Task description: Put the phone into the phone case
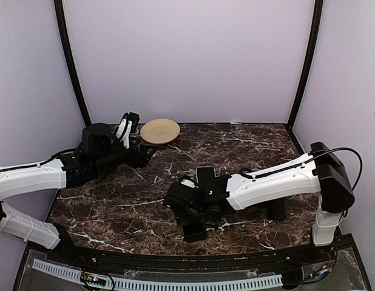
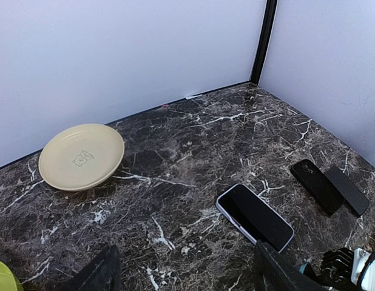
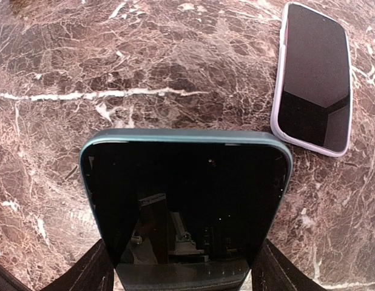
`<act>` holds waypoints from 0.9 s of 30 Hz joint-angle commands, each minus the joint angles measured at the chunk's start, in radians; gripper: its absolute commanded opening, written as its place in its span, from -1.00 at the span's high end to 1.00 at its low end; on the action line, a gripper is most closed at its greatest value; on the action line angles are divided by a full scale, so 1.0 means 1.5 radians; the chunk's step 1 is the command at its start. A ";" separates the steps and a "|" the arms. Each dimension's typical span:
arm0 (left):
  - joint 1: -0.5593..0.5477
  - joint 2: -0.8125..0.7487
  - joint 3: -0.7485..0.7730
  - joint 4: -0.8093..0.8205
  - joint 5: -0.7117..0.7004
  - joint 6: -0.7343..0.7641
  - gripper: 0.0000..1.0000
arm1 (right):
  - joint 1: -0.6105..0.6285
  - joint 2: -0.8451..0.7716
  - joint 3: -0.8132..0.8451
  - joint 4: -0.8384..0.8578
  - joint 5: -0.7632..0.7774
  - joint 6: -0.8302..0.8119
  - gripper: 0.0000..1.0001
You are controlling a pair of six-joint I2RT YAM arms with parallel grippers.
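Note:
My right gripper (image 3: 184, 276) is shut on a dark-screened phone with a teal edge (image 3: 184, 200), one finger on each long side, and holds it over the marble table. In the top view the gripper (image 1: 190, 212) is at centre front, with the phone (image 1: 195, 232) pointing to the near edge. A flat dark slab with a pale lilac rim (image 3: 312, 79) lies on the table just right of and beyond the held phone. I cannot tell whether it is an empty case or a cased phone. It also shows in the left wrist view (image 2: 254, 217). My left gripper (image 2: 187, 279) is open and empty.
A cream plate (image 2: 81, 156) sits at the back left, close to my left gripper (image 1: 128, 124). Two flat black phone-sized pieces (image 2: 315, 185) (image 2: 348, 191) lie side by side further right. The marble table (image 1: 248, 145) is walled on three sides.

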 commanded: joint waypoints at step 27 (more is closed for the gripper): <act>-0.003 0.010 0.031 -0.018 0.019 -0.007 -0.50 | 0.012 0.077 -0.016 -0.107 -0.038 0.069 0.70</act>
